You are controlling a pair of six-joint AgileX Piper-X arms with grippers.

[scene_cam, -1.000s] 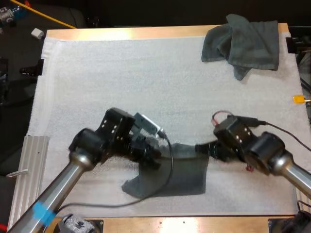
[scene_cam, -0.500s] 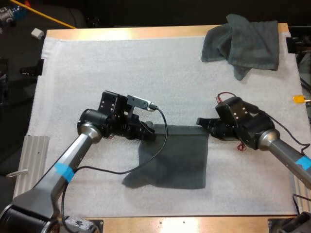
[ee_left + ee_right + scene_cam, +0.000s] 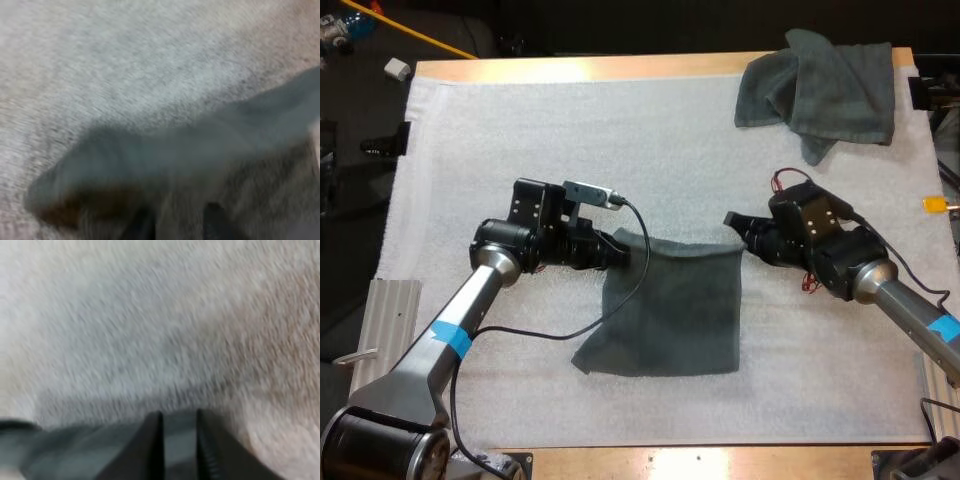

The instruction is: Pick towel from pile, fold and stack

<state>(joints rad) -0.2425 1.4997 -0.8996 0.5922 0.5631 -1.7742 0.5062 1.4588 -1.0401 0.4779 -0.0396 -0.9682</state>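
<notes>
Spread towel (image 3: 670,310): dark grey-green, roughly square, flat on surface (image 3: 520,130) toward near edge. Far edge taut, far left corner pinched by left gripper (image 3: 628,252), far right corner free just below right gripper (image 3: 735,232). Near left corner rumpled. Crumpled towel (image 3: 825,90): heaped at far right corner.

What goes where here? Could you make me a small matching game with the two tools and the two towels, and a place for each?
Things:
1. left tool
2. right tool
3. crumpled towel
4. spread towel

Places:
A. at the far right corner of the mat
B. just above the spread towel's far right corner
C. on the mat's near half, between the two arms
D. gripping the spread towel's far left corner

Pairs: 1-D, 2-B, 3-A, 4-C
</notes>
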